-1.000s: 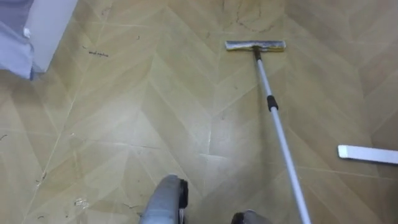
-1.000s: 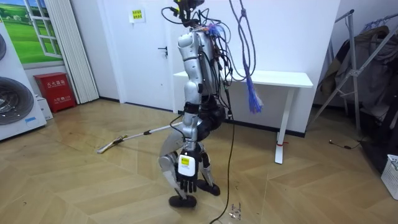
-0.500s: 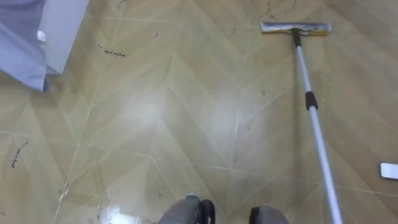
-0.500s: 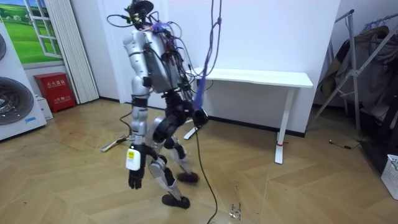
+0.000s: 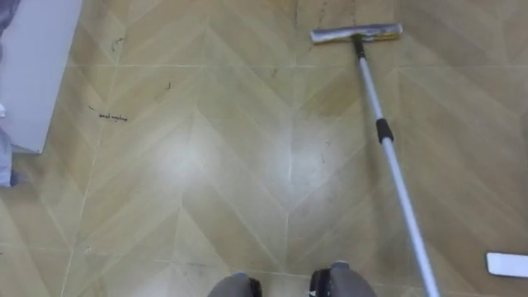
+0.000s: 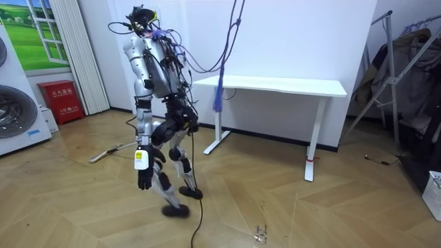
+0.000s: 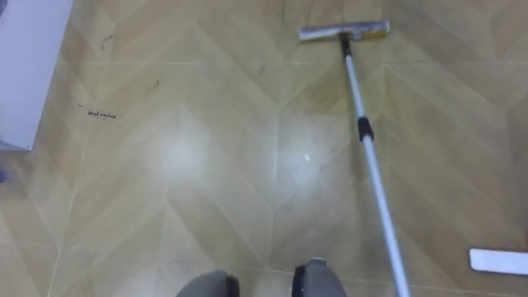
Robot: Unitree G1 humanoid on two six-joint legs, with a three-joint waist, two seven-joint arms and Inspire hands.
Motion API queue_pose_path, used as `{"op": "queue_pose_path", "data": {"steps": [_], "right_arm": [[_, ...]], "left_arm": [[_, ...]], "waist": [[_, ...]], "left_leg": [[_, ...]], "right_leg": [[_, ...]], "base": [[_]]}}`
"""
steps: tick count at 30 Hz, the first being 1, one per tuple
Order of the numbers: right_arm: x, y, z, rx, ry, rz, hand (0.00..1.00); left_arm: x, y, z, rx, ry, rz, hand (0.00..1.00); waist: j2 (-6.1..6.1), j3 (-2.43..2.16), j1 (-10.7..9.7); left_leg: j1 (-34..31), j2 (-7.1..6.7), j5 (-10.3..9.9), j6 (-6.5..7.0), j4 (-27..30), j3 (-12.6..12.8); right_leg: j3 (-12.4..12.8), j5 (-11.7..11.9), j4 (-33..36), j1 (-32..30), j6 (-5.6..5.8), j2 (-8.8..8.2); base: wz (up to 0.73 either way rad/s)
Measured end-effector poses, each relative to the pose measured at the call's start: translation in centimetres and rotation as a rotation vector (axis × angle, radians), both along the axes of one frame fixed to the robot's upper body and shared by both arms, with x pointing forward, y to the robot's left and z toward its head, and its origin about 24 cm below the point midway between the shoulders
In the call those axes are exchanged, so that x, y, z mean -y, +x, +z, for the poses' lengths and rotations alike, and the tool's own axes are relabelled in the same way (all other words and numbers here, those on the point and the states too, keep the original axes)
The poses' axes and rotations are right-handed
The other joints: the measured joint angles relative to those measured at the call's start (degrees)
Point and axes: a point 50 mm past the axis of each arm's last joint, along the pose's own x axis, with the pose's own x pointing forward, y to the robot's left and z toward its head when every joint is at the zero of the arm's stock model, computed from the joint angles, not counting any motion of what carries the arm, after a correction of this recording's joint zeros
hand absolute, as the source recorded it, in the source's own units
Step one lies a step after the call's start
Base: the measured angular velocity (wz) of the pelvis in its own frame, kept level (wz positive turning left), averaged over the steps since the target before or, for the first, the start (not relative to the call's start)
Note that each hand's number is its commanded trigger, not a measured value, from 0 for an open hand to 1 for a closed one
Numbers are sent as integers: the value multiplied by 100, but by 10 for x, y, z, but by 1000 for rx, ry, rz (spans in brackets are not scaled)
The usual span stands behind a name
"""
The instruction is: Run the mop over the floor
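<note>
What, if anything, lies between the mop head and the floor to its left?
Nothing visible: the floor left of the mop head as far as the white unit bears only small dark marks. A white flat piece lies apart, right of the pole.

The robot walks toward the room view's left. Before, it stands right by the end of the white table (image 6: pixel 275 86). Now it is well apart from it and nearer the red box (image 6: pixel 60 100). The mop (image 5: pixel 391 161) goes along with it, so the mop head (image 6: pixel 94 158) now lies further left. The left hand (image 6: pixel 143 180) hangs further left too.
</note>
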Motion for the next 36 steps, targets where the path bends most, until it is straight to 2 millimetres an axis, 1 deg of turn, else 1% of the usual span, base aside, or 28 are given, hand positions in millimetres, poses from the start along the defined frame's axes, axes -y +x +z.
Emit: {"op": "queue_pose_path", "data": {"steps": [2, 3, 4, 5, 6, 8, 9, 10, 13, 14, 15, 16, 17, 18, 19, 21, 22, 23, 25, 26, 28, 30, 31, 32, 33, 34, 35, 36], "right_arm": [[-2, 17, 6, 45, 3, 22, 100], [-4, 24, 8, 72, 13, 35, 100], [-5, 26, 8, 83, 25, 38, 100], [-5, 25, 8, 84, 28, 35, 100], [-3, 19, 6, 77, 31, 21, 100], [5, -2, 1, 29, 21, 5, 100], [12, -23, -3, -24, 4, -9, 100], [18, -46, -7, -77, -15, -29, 100], [23, -91, -13, -177, -43, -65, 100], [18, -113, -18, -225, -30, -78, 100], [10, -131, -22, -262, -3, -102, 100], [0, -148, -26, -294, 30, -125, 100], [-4, -156, -28, -311, 45, -132, 100], [-11, -169, -30, -341, 70, -139, 100], [-16, -169, -31, -346, 87, -134, 100], [-19, -164, -33, -340, 96, -122, 100], [-18, -154, -33, -331, 91, -111, 100], [-16, -148, -32, -321, 86, -109, 100], [-5, -113, -27, -273, 53, -97, 100], [-1, -101, -24, -247, 42, -93, 100], [9, -40, -9, -100, 0, -71, 100], [11, -2, 4, 4, -9, -50, 100], [9, 18, 11, 59, -4, -37, 100], [7, 23, 13, 75, 5, -37, 100], [2, 32, 15, 112, 36, -38, 100], [1, 33, 15, 131, 64, -47, 100], [2, 32, 14, 128, 70, -52, 100], [4, 24, 12, 115, 74, -64, 100]], "left_arm": [[1, 2, 1, 15, -7, -1, 0], [2, -1, 0, 10, -11, -1, 0], [2, -1, 0, 14, -13, -2, 0], [2, -1, 0, 16, -14, -3, 0], [2, 6, 1, 31, -17, -10, 0], [3, 16, 3, 52, -28, -24, 0], [4, 21, 4, 73, -30, -33, 0], [4, 24, 5, 84, -20, -53, 0], [3, 25, 6, 94, -13, -58, 0], [2, 22, 5, 79, -10, -58, 0], [1, 16, 5, 61, -8, -53, 0], [0, 11, 4, 43, -6, -48, 0], [0, 10, 4, 36, -6, -48, 0], [2, 4, 2, 15, -11, -39, 0], [3, 0, 1, 1, -20, -28, 0], [4, -2, 0, -1, -29, -8, 0], [4, -2, 0, 2, -33, 10, 0], [4, -2, 0, 3, -35, 17, 0], [5, -1, 1, 12, -46, 37, 0], [5, 0, 1, 17, -45, 39, 0], [-1, -1, 3, 31, -31, 80, 0], [-6, -1, 5, 44, -21, 83, 0], [-8, 2, 6, 55, -18, 86, 0], [-9, 2, 6, 56, -16, 89, 0], [-11, 0, 6, 51, -15, 92, 0], [-11, -2, 6, 48, -18, 91, 0], [-11, 0, 6, 54, -21, 89, 0], [-10, 5, 6, 65, -29, 80, 0]], "waist": [[-28, 13, 105], [-65, 3, 117], [-101, -14, 117], [-94, -41, 114], [-155, -54, 93], [-182, -64, 65], [-150, -81, 55], [-91, -110, 37], [82, -121, -67], [145, -151, -137], [194, -173, -237], [192, -179, -325], [210, -173, -353], [242, -211, -360], [278, -228, -349], [290, -218, -368], [251, -185, -366], [244, -179, -375], [193, -145, -360], [174, -130, -361], [9, -23, -220], [-54, 3, -167], [-93, 3, -121], [-130, 7, -93], [-196, -35, -30], [-216, -63, -36], [-249, -58, -39], [-283, -62, -50]], "left_leg": [[-117, -63, 238, 119, -878, 69], [-85, -139, 596, 272, -1124, 79], [72, -187, 763, 391, -1272, 109], [162, -205, 782, 444, -1298, 156], [280, -296, 695, 600, -1268, 212], [390, -444, 457, 736, -1108, 203], [507, -483, 262, 788, -1000, 167], [639, -530, 97, 806, -995, 73], [870, -530, -47, 826, -1088, -29], [1008, -528, -99, 801, -1168, -94], [1170, -517, -183, 738, -1224, -154], [1366, -507, -347, 679, -1238, -161], [1503, -478, -495, 637, -1229, -163], [1680, -380, -735, 518, -1115, -162], [1777, -259, -814, 397, -921, -150], [1819, -151, -781, 325, -461, -123], [1728, -65, -643, 108, 74, -113], [1663, -35, -512, 27, 359, -120], [1279, -40, 20, -62, 1228, -124], [1099, -68, 3, -43, 1319, -110], [421, -59, -45, 1, 916, 44], [24, -141, 6, -22, -46, 52], [-110, -163, 176, 38, -784, 66], [-134, -175, 413, 134, -1008, 78], [-51, -221, 819, 263, -1342, 69], [169, -289, 979, 394, -1475, 87], [261, -309, 957, 464, -1478, 128], [384, -345, 905, 643, -1407, 198]], "right_leg": [[-20, -148, -119, 324, 45, -4], [-22, -259, -231, 586, 119, -39], [-23, -355, -370, 842, 215, -87], [-27, -393, -425, 943, 266, -123], [-9, -445, -339, 1044, 336, -224], [53, -233, 339, 857, 542, -318], [224, 140, 931, 646, 573, -286], [356, 253, 1325, 435, 620, -223], [404, 238, 1340, -302, 612, -171], [400, 254, 900, -622, 608, -171], [318, 385, 209, -813, 561, -238], [296, 706, -487, -882, 520, -305], [285, 1004, -636, -909, 523, -299], [208, 1252, -605, -810, 454, -267], [151, 1170, -495, -696, 250, -155], [152, 926, -282, -523, 173, -7], [129, 689, -97, -415, 101, 40], [125, 564, 5, -357, 73, 49], [193, 170, 273, -203, -4, 50], [221, 105, 319, -194, 11, 49], [281, 5, 378, -95, -34, 49], [283, -77, 252, 71, -3, 75], [301, -149, 125, 241, 46, 109], [323, -188, 70, 336, 62, 107], [360, -261, -108, 586, 117, 92], [359, -339, -294, 858, 205, 44], [363, -372, -347, 973, 251, 13], [433, -387, -268, 1055, 293, -37]], "base": [[9], [19], [24], [31], [38], [37], [18], [14], [11], [13], [16], [14], [0], [-25], [-35], [-30], [-12], [0], [15], [8], [-24], [-10], [6], [-6], [0], [10], [29], [26]]}}
